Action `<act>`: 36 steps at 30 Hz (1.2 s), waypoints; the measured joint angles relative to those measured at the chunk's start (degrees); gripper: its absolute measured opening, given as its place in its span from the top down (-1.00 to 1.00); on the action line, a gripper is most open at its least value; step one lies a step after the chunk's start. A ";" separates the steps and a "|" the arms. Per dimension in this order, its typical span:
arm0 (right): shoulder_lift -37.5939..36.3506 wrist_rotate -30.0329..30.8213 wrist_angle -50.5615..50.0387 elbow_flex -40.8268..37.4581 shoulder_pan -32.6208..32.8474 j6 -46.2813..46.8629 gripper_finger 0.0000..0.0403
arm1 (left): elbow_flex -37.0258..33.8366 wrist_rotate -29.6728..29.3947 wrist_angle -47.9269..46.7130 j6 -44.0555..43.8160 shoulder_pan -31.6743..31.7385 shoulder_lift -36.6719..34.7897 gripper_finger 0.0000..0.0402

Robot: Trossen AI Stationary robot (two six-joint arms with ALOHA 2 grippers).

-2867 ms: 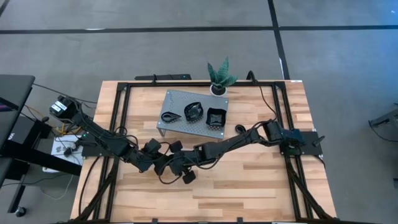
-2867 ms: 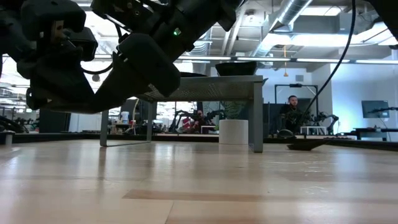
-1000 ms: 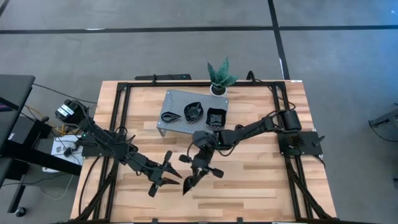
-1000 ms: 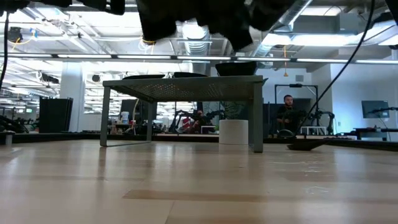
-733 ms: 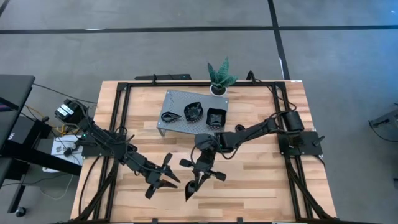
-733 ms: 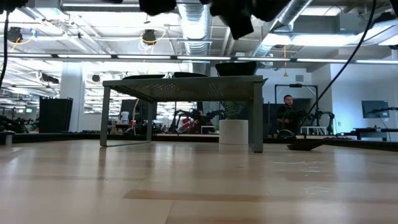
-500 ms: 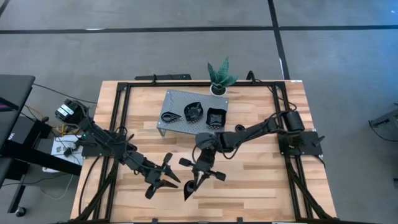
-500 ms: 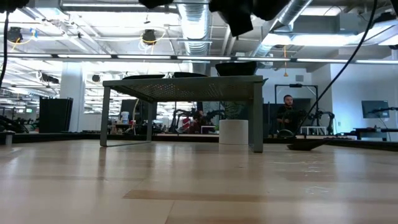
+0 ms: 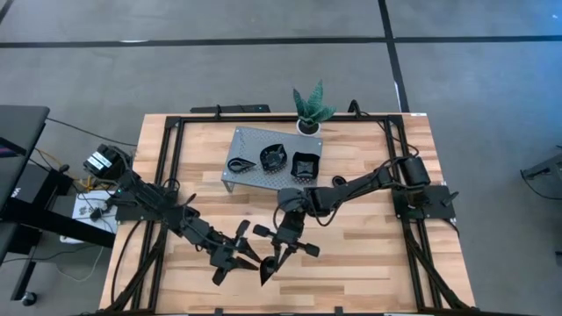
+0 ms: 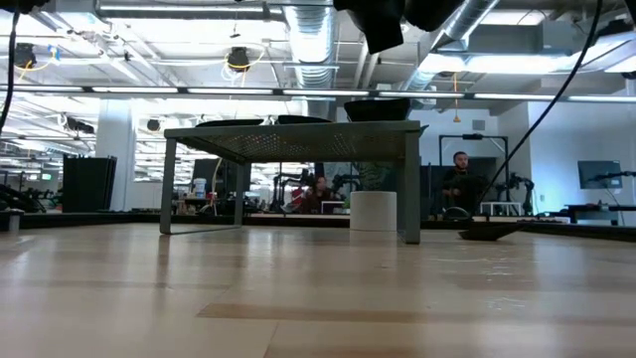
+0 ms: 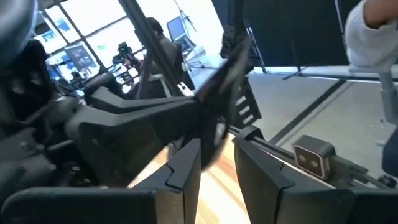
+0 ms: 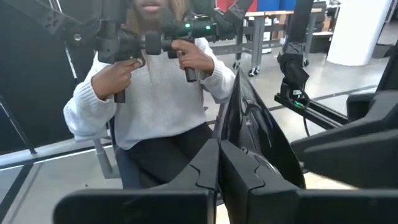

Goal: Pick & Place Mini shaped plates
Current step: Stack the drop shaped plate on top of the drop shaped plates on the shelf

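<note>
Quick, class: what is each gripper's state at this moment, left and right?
Left gripper: open, fingertips at the mini shaped plate's rim.
Right gripper: shut on the mini shaped plate, held edge-on.

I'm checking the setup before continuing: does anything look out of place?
One mini plate stands on edge in midair, pinched in the shut right gripper. Another plate lies on the tabletop beside the stand, not on it like the other three.

Three mini shaped plates [image 9: 275,158] on a metal stand [image 9: 248,175] at the desk's [image 9: 369,263] back, potted plant [image 9: 310,109] behind it, both arms meeting in front
</note>
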 joint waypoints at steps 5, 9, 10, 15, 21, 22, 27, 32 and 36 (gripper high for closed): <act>0.00 0.03 -0.95 0.00 -0.02 0.09 0.98 | 0.07 -0.63 0.30 -0.13 0.41 -0.58 0.50; 0.00 0.02 -0.92 0.00 -0.02 0.16 0.98 | 0.07 0.31 0.33 -0.15 0.43 -0.64 0.50; 0.00 0.03 -0.92 0.00 -0.02 0.16 0.98 | 0.07 1.10 0.32 -0.15 0.43 -0.64 0.50; 0.02 0.03 -0.92 0.00 -0.08 0.18 0.97 | 0.07 2.79 0.32 -0.17 0.43 -0.64 0.50; 0.04 2.55 0.41 0.00 -0.13 0.16 0.97 | 0.07 2.79 0.30 -0.17 0.43 -0.64 0.50; 0.04 3.10 0.61 0.00 -0.13 0.16 0.98 | 0.07 2.79 0.30 -0.19 0.43 -0.64 0.50; 0.04 3.28 0.80 0.00 -0.14 0.16 0.97 | 0.07 2.79 0.30 -0.20 0.43 -0.64 0.50; 0.04 3.27 0.82 0.00 -0.13 0.18 0.97 | 0.07 2.80 0.28 -0.20 0.43 -0.64 0.55; 0.04 3.84 0.81 0.00 -0.09 0.16 0.97 | 0.07 2.90 0.23 -0.20 0.41 -0.64 0.68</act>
